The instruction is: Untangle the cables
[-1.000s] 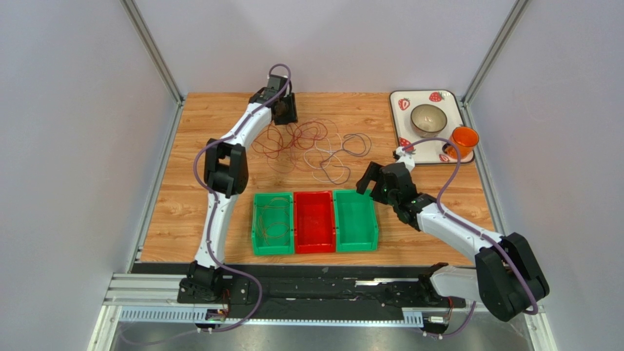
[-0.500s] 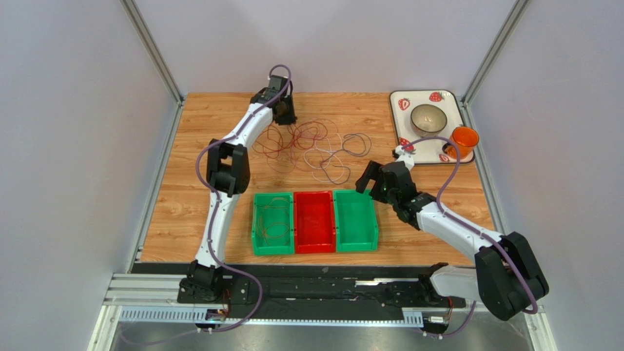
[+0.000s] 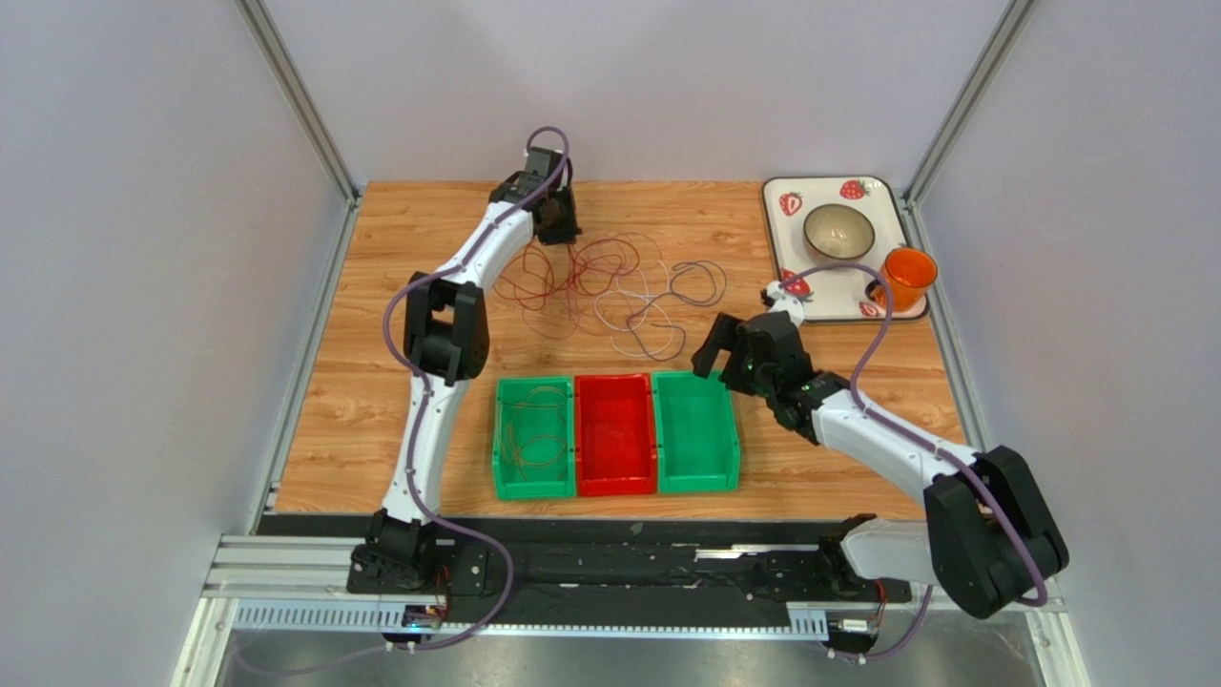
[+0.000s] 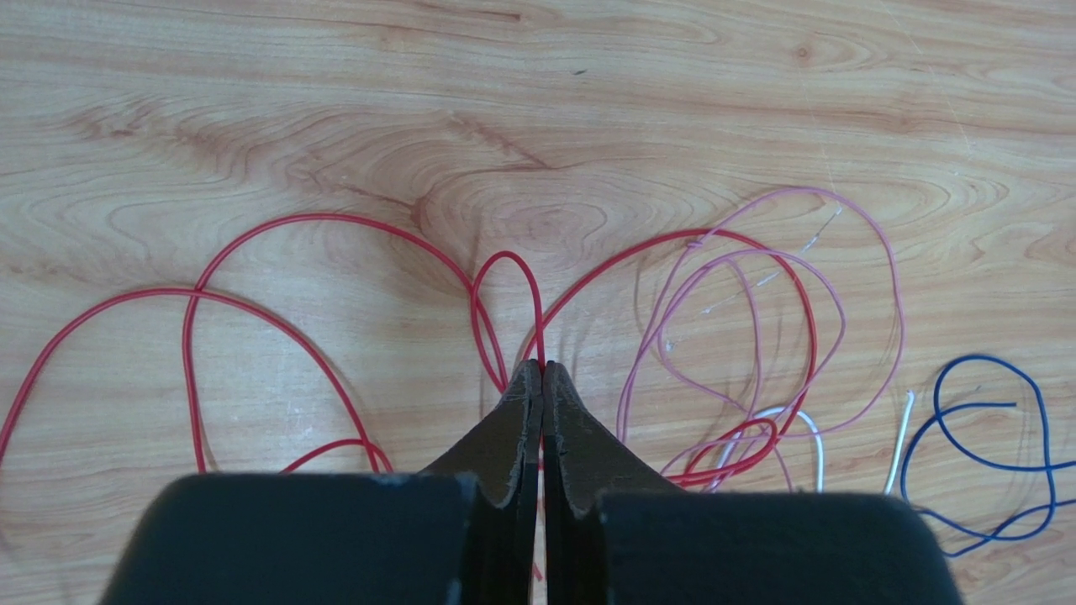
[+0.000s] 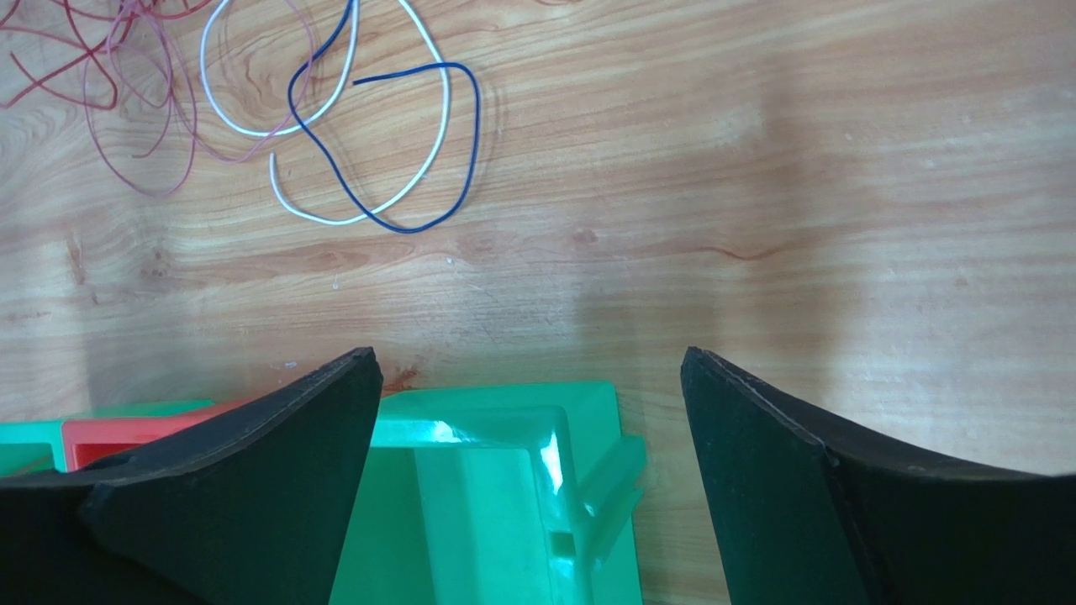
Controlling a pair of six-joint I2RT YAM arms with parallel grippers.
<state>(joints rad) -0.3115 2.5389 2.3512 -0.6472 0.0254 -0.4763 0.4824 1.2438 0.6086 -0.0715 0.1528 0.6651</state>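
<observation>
The cables (image 3: pixel 609 279) lie as a loose tangle of red, pink, white and dark loops on the far middle of the wooden table. My left gripper (image 3: pixel 562 229) is at the tangle's far-left edge, its tips down on the wood. In the left wrist view the left gripper (image 4: pixel 542 367) is shut on a red cable (image 4: pixel 316 221) whose loops fan out from the tips. Pink loops (image 4: pixel 859 227) and a blue cable (image 4: pixel 998 366) lie to the right. My right gripper (image 3: pixel 724 351) hangs open over the right green bin's (image 5: pixel 505 416) far corner with nothing between its fingers (image 5: pixel 531 359).
Three bins stand side by side near the front: a green one (image 3: pixel 500 430) holding a thin coil, a red one (image 3: pixel 615 384) and the right green one (image 3: pixel 734 430). A strawberry tray (image 3: pixel 781 229) with a bowl (image 3: pixel 839 232) and an orange cup (image 3: pixel 907 272) sits far right.
My left gripper has closed from open to shut on the red cable at the tangle's edge. The right arm has crept slightly farther from the base, its gripper staying open.
</observation>
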